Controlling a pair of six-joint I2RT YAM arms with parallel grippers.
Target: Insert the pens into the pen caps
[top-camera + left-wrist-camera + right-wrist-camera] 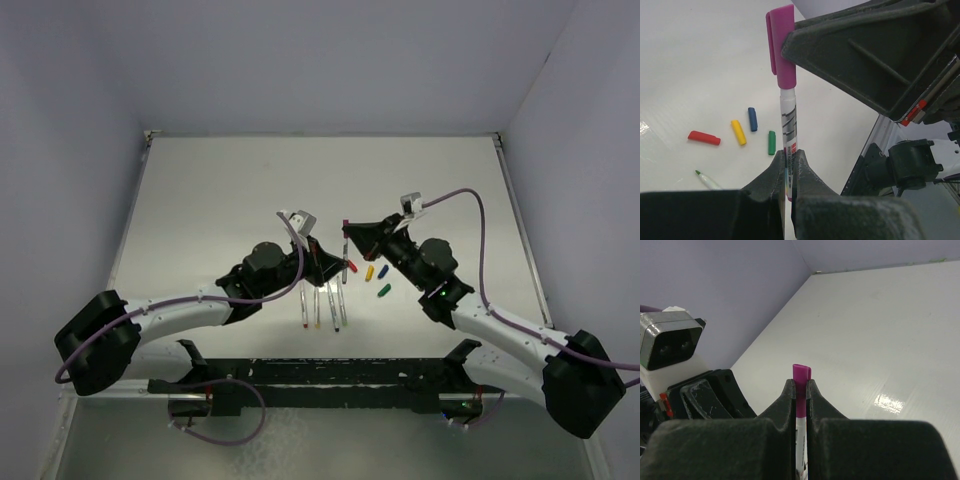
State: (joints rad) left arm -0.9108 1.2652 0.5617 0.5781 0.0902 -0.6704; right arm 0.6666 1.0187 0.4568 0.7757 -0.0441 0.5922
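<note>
The left gripper (788,169) holds a white pen (788,120) tight; the right gripper (800,390) squeezes the pink cap (783,50). The cap sits on the pen's top.

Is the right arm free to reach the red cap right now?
Probably not yet: the right gripper is shut on the magenta cap, which sits on the pen the left gripper holds. The red cap itself lies uncovered.

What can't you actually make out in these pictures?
Left wrist view: lower end of the held pen, hidden between the jaws of the left gripper.
Same view: most of the green-tipped pen, behind that gripper.
Right wrist view: the sides of the magenta cap, pinched between the jaws of the right gripper.
Top view: any print on the loose pens, too small.
</note>
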